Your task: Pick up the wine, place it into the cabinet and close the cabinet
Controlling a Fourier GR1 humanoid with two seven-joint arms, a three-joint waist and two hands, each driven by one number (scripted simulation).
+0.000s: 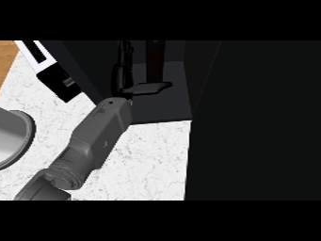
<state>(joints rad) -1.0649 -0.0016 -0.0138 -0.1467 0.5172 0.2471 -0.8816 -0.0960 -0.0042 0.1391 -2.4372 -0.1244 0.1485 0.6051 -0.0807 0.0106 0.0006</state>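
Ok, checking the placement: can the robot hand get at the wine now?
Probably yes: the robot hand is inside the cabinet, right beside the wine, with nothing visible between them.

Grey round container on white marble counter

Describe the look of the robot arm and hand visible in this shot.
One arm shows. The forearm is a grey, smooth casing that tapers and ends in a rounded, ribbed joint near the lower edge. At its far end sits a black hand with slim fingers. No cables or markings can be made out.
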